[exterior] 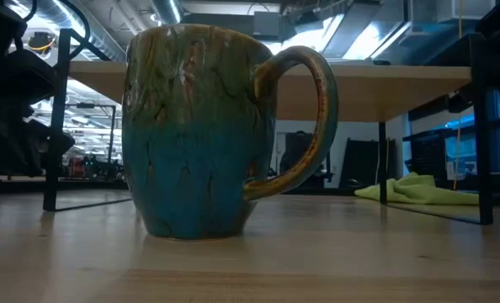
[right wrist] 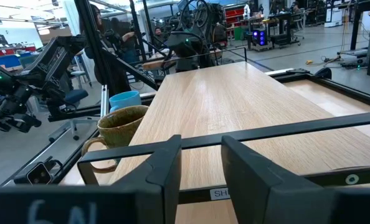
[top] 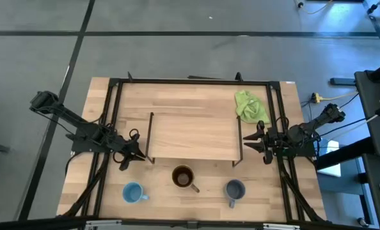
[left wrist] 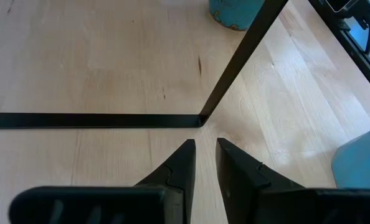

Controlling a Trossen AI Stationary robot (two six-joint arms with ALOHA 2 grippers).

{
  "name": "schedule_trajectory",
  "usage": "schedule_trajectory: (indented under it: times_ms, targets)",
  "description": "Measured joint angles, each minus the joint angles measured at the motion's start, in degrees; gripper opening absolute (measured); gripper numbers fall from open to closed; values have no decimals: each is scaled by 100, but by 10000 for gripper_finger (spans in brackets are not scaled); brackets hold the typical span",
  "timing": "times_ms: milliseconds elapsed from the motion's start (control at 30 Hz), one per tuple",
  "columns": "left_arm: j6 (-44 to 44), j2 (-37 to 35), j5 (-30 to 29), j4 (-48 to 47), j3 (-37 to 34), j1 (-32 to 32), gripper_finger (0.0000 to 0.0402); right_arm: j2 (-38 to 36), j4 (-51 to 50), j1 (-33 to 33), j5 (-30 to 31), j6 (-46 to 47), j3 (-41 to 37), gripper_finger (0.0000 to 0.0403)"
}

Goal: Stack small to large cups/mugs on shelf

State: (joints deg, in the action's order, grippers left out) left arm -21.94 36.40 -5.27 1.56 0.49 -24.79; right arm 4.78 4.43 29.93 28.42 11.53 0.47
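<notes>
Three mugs stand upright on their bases near the table's near edge: light blue [top: 133, 192], brown with a dark inside [top: 183, 177], and dark grey-blue [top: 234, 190]. The brown mug [exterior: 208, 135] fills the low view. The shelf [top: 193, 137] stands at mid-table on its black end frames. My left gripper [top: 131, 156] hovers at the shelf's near-left corner, fingers [left wrist: 205, 149] a little apart, touching nothing. My right gripper [top: 249, 142] sits at the shelf's right end, fingers [right wrist: 200, 155] slightly open and empty. Its wrist view shows the brown mug [right wrist: 119, 124] and the light blue mug [right wrist: 124, 99].
A lime-green cloth [top: 249, 105] lies crumpled on the table beyond the shelf's far-right corner. The shelf's black leg and foot bar [left wrist: 235, 68] stand just ahead of my left fingers. A black frame runs around the table [top: 94, 191]. People and benches fill the room behind.
</notes>
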Motion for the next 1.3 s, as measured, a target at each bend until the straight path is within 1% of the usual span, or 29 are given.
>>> schedule_trajectory:
  times_ms: [1033,1133,1300]
  targets:
    - [-1,0,-1,0,0,0,59,0,0,0,0,-5,0,116]
    - [0,0,0,-1,0,1,59,0,7,-2,-7,-118,0,116]
    - [1,0,0,-2,0,1,59,-4,498,-4,34,-312,124,116]
